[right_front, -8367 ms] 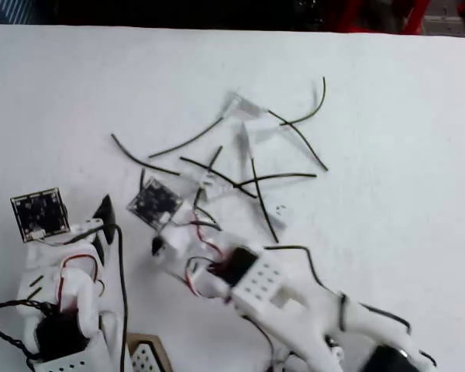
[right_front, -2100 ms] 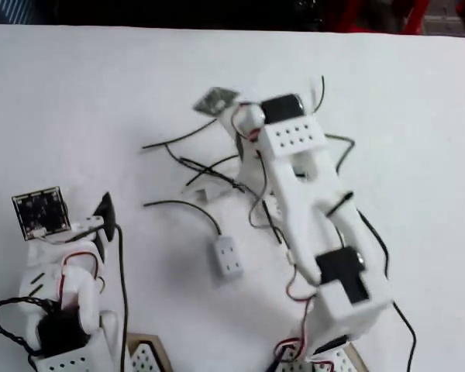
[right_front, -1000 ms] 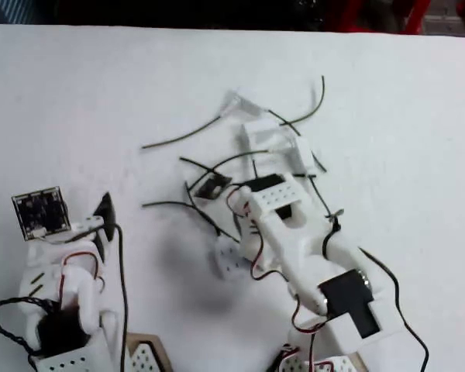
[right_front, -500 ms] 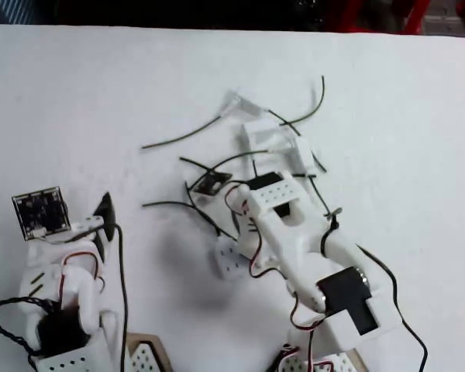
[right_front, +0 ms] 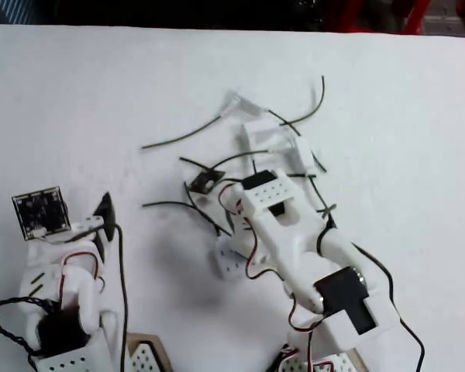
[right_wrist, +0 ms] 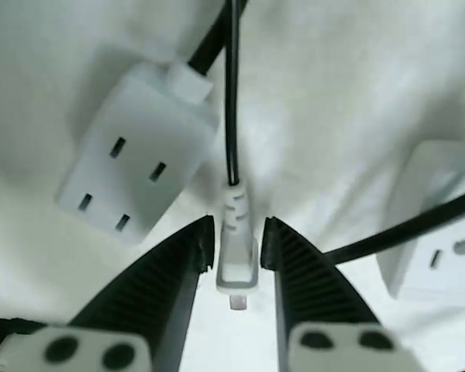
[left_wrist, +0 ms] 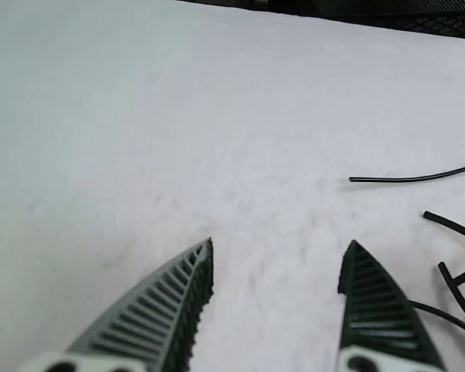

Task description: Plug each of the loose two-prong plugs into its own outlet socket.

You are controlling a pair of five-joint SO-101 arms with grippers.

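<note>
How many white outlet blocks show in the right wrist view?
2. One outlet block lies close beside the plug held in the right gripper, slots up; the second outlet block sits on the plug's other side, cut off at the picture's edge. More may be hidden.

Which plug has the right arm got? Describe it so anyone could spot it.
On the white table, follow the right arm to the right gripper. Clamped there is a small white plug with a thin black cord trailing off. Unlike the wide outlet block beside it with four slots, it is narrow and ribbed.
</note>
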